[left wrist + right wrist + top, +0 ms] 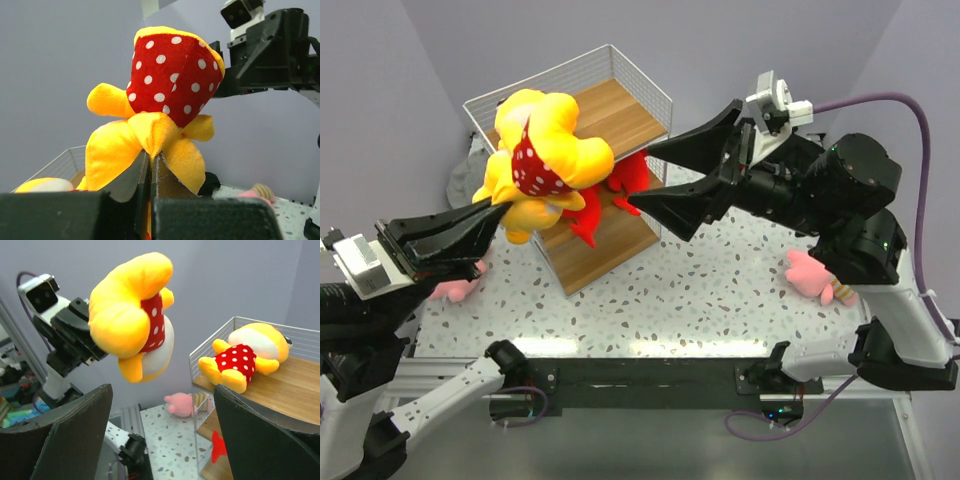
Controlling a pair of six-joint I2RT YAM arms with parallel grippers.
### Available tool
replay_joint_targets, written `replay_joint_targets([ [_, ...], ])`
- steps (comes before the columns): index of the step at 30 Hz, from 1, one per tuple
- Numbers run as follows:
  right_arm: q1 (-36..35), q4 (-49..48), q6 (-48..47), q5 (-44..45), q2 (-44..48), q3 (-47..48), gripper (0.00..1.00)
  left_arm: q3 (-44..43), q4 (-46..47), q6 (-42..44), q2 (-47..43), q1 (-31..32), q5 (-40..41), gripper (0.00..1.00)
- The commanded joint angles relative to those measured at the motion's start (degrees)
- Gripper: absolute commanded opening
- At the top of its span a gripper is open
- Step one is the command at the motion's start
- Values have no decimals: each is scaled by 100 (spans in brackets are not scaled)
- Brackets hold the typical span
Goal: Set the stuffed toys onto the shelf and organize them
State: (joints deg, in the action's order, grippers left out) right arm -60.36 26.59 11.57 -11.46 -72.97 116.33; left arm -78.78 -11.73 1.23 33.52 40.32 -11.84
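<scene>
We clamp a yellow doll (pixel 545 160) in the left end effector (pixel 498 208) (by the back of its head); the right end effector (pixel 650 176) gapes empty beside it.

Speckled table (pixel 720 290) carrying the wire shelf (pixel 650 95) and two loose plushes.
I see a yellow doll (pixel 245 357) lying on the shelf's top board, a red shark (pixel 632 178) and a second shark (pixel 586 222) on boards below. One pink plush (pixel 812 274) lies on the table right of the shelf, and another pink plush (pixel 455 290) lies left of it.
</scene>
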Motion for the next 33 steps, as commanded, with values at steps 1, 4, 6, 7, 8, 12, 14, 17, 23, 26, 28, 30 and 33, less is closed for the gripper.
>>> replay_joint_targets([
  [1,-2,-110,793,215,301,47,86,73,57,359,-29,29,-882,0],
  [4,-2,-128,1048,145,327,135,87,118,-75,447,-21,20,-1040,0],
  [6,-2,-84,1276,-39,266,223,87,187,-128,483,-29,20,-1197,0],
  [7,-2,-66,1347,-127,231,293,87,205,-146,509,-21,20,-1242,0],
  [8,6,-23,1443,-189,187,328,87,232,-154,518,-21,20,-1268,0],
  [12,6,223,1839,-356,-85,618,87,319,-199,536,-3,29,-1365,0],
  [14,-2,276,1901,-532,-235,706,87,337,-198,562,6,20,-1391,0],
  [17,-2,216,2024,-733,-375,768,86,337,-242,597,14,20,-1427,0],
  [23,-2,320,2130,-779,-560,812,85,364,-260,676,6,20,-1383,0],
  [26,-2,303,2121,-831,-560,777,80,372,-269,703,41,29,-1418,0],
  [28,6,242,2112,-936,-526,733,66,381,-304,703,58,20,-1401,0],
  [30,-2,145,2033,-998,-403,567,36,399,-313,703,50,20,-1348,0],
  [33,-2,-110,1630,-920,-149,294,15,443,-313,659,15,20,-1216,12],
])
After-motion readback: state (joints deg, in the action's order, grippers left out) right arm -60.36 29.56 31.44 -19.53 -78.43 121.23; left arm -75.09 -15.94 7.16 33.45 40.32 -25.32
